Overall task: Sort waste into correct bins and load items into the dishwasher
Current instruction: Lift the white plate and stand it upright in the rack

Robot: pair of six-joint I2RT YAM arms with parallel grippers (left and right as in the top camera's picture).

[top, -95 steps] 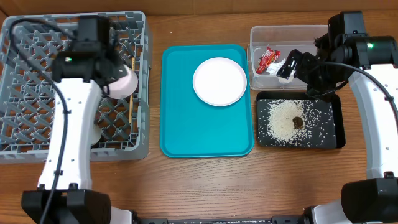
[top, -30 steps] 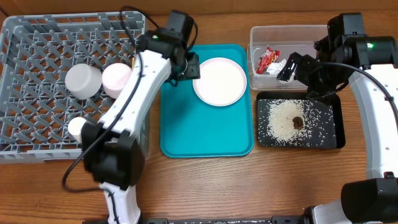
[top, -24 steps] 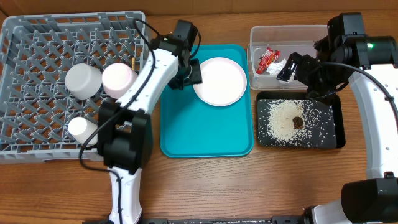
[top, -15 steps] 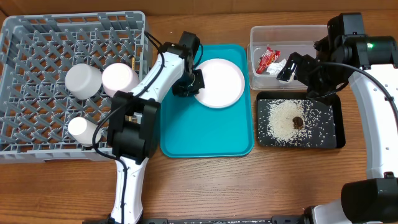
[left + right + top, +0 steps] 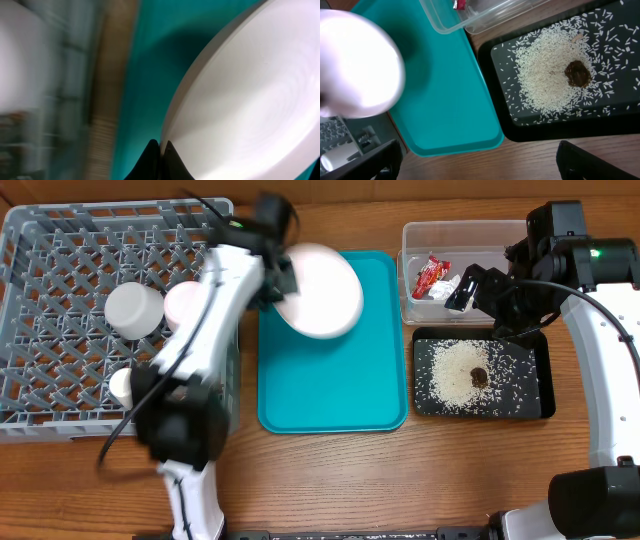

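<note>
Pinching the white plate (image 5: 240,100) by its rim, left fingers (image 5: 151,159) show only dark tips; right fingers (image 5: 592,161) hang spread, cropped.

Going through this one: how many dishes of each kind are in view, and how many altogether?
Plate: 1
Bowls: 2, a white bowl and a pink bowl, both in the rack
Cup: 1, also in the rack
Total: 4
</note>
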